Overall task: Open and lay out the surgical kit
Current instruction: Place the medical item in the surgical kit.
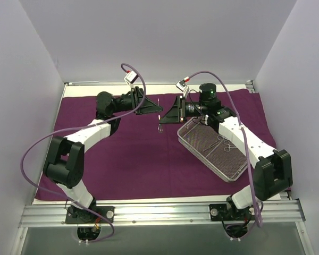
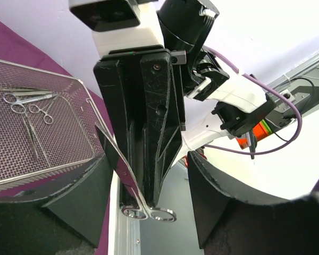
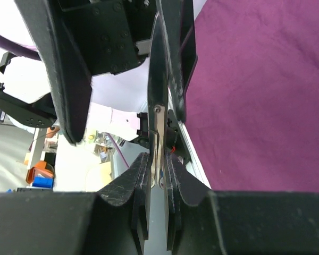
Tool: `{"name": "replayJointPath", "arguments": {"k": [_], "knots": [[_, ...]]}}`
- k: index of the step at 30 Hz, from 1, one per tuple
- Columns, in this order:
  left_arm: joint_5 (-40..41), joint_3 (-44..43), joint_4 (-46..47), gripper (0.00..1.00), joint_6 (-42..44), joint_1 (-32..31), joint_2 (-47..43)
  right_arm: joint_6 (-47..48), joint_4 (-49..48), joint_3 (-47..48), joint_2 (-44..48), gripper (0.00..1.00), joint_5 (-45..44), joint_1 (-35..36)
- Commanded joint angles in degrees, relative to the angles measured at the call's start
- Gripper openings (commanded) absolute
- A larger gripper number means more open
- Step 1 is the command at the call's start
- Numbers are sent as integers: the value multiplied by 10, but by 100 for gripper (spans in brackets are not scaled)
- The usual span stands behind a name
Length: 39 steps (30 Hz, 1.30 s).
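the purple cloth (image 1: 133, 159) lies spread flat over nearly the whole counter, from just past the near edge to the far edge, with only soft creases.

on the right half, nearer the near-right corner than the far one, sits the wire-mesh tray (image 1: 212, 159): a shallow silver rectangle turned at a slant to the counter's edges. its fine mesh lets the purple show through. a few small instruments (image 1: 224, 143) lie loose inside it, slim and silver with ring handles, close together at the tray's middle.

further back, over the middle of the counter toward the far edge, the two arms meet tip to tip above the cloth. the right gripper (image 3: 158, 178) is pinched narrow on a scissor-handled instrument (image 1: 159, 118), a thin bright strip with a pivot screw and two finger rings (image 2: 149, 214) that stick out past the clamped fingers.

the left gripper (image 2: 149, 159) is spread wide, one finger on each side of the instrument. in the right wrist view one of its fingers (image 3: 173, 58) sits just beside the blade; whether it touches is hard to tell.
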<state>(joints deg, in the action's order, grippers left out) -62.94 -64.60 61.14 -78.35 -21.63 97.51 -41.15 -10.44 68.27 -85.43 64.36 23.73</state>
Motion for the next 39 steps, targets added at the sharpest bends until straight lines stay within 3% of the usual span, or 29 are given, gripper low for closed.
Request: {"name": "replayJointPath", "arguments": {"k": [1,12,14,16,20,23,26,27,29,30,32,33,34,36,37,39], "knots": [[-12,-26,49,62,-10,-9,7,2,-35,32,-8,0,25,5],[-20,-15,71,46,-31,-9,21,3,-41,38,-17,0,25,3],[-21,-15,67,37,-32,-9,22,3,-42,37,-18,0,25,2],[-22,-17,58,3,-34,-4,25,3,-42,37,-19,0,24,2],[-17,-18,30,2,-17,4,20,6,-29,34,-18,0,13,-1],[-12,-25,-57,2,42,8,3,29,11,41,-18,23,2,-7],[2,-36,-180,2,125,12,-13,46,39,45,-14,42,-5,-14],[15,-40,-262,2,150,18,-22,52,50,46,-11,55,-13,-17],[36,-73,-379,2,260,22,-36,89,112,56,-8,64,-34,-35],[58,-91,-528,2,309,27,-37,103,143,62,-3,65,-46,-46],[126,-154,-661,2,434,29,-31,121,206,70,4,67,-94,-80],[171,-182,-796,2,475,27,-25,153,237,77,7,67,-119,-93],[231,-231,-843,2,531,27,-15,170,271,85,6,67,-172,-113],[316,-286,-975,2,563,26,26,221,390,128,-5,67,-252,-121],[365,-310,-1005,2,583,26,42,231,426,142,-8,67,-339,-123],[429,-377,-1072,2,594,24,88,241,501,170,-10,67,-416,-124]]}}
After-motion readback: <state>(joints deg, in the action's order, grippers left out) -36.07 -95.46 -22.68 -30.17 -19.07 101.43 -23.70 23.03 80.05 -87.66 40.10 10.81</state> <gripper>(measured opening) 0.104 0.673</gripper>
